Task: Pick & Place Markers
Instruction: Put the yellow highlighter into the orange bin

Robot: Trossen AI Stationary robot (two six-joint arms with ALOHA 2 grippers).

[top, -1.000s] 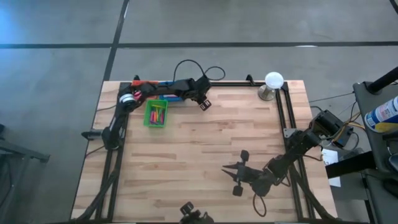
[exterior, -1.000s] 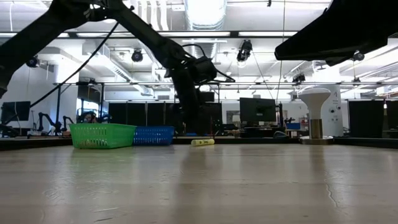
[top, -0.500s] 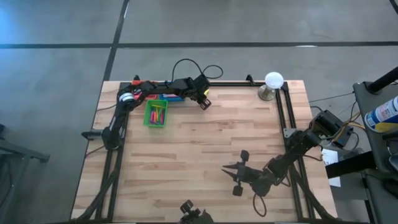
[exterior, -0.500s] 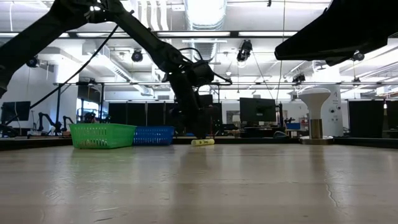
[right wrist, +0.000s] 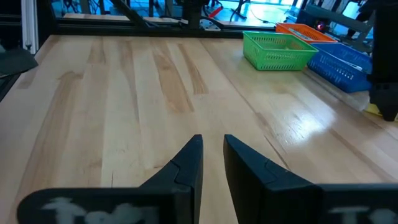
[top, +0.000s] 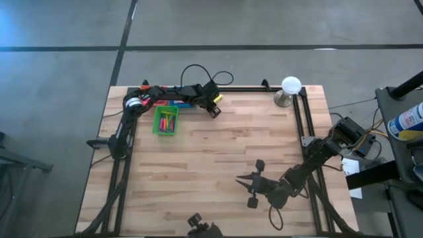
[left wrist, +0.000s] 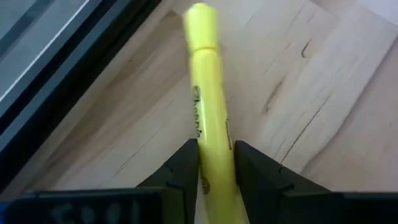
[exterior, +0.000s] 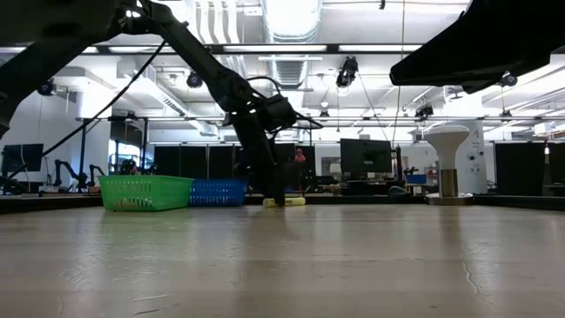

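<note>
A robotics lab or workshop: across the background of the low view run exposed ceiling ducts (exterior: 291, 18), strip lights and rows of dark monitors (exterior: 366, 159), while the butcher-block table (top: 211, 172) stands on bare concrete.

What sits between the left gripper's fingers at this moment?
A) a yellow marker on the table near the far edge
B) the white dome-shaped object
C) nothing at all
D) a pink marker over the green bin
A: in the left wrist view the yellow marker runs between the left gripper's fingers, lying on the wooden table by its dark edge rail.
</note>
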